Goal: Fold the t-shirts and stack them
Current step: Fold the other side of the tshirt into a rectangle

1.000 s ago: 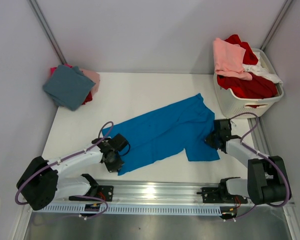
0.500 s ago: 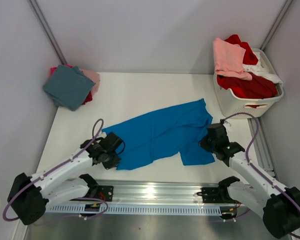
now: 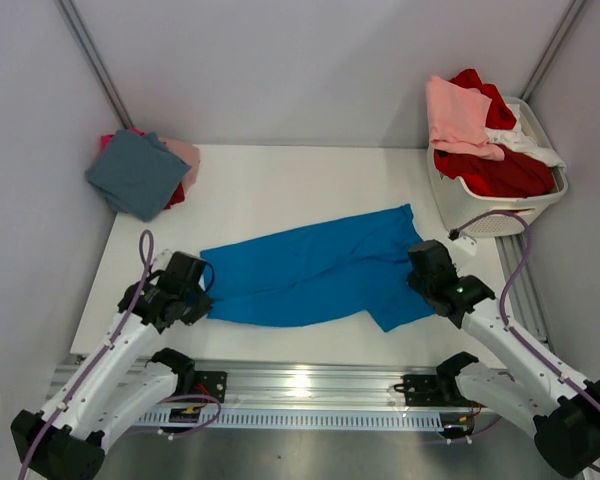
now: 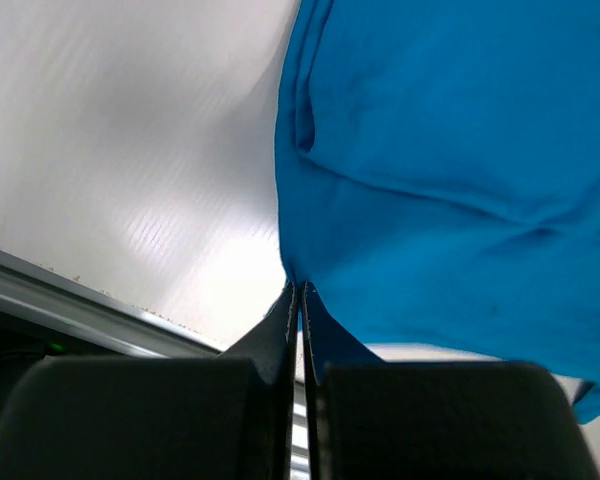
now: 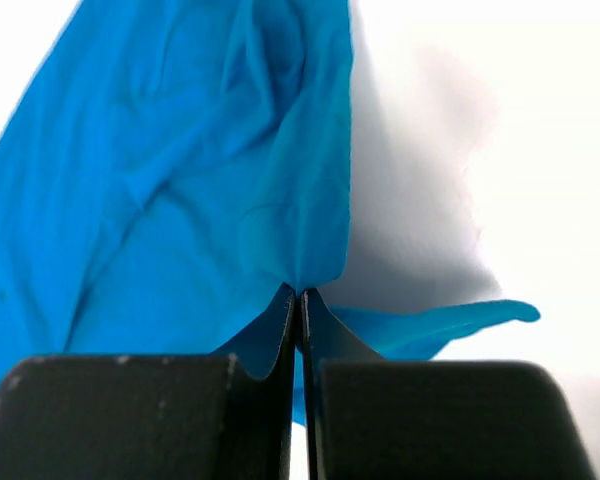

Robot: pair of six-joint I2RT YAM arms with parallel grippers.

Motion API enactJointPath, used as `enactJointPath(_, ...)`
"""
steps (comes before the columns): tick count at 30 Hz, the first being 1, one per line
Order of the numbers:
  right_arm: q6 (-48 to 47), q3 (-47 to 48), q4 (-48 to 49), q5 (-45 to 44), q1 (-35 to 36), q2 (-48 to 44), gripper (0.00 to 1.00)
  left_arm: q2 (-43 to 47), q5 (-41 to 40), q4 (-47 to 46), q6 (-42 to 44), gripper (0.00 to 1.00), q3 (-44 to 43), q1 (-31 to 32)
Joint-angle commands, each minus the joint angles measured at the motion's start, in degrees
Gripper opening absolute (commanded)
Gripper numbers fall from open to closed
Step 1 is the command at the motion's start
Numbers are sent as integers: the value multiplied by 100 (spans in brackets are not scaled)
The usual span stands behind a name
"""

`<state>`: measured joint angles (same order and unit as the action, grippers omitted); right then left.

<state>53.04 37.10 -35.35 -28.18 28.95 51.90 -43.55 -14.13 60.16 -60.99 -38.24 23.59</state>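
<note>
A bright blue t-shirt (image 3: pixel 310 270) stretches across the white table between my two arms. My left gripper (image 3: pixel 202 292) is shut on its left edge, and the cloth (image 4: pixel 450 180) rises from the pinched fingertips (image 4: pixel 300 292). My right gripper (image 3: pixel 416 268) is shut on the shirt's right side; blue cloth (image 5: pixel 180 200) fans out from that gripper (image 5: pixel 300 295). A lower flap of the shirt (image 3: pixel 405 308) trails under the right gripper. Folded tees, a dusty teal one (image 3: pixel 137 173) on top of pink and red, are stacked at the back left.
A white slatted laundry basket (image 3: pixel 485 205) stands at the back right, holding red (image 3: pixel 495 172), pale pink (image 3: pixel 458 115) and white tees. Walls close in the table on the left, back and right. A metal rail (image 3: pixel 300 385) runs along the near edge.
Both grippers have lifted and drawn apart with the blue shirt, the left going left and the right rising. The shirt is now pulled longer and narrower between them.
</note>
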Motion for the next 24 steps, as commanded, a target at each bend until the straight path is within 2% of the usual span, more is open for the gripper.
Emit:
enactJointPath(1,-109,455,-147,-1021,14,118,0,31,-274,5,561,1,-517,-372)
enactJointPath(7,-302,746,212,-1119,-469,364,0,-425,-11,-504,913,0,-799,-1031)
enactJointPath(13,-610,1078,872,-996,-926,961,0,-1260,103,-944,1045,0,-1203,-1260)
enactJointPath(24,-1199,2547,1689,-908,-1128,3262,0,-2271,60,-1481,1239,0,-1511,-1428)
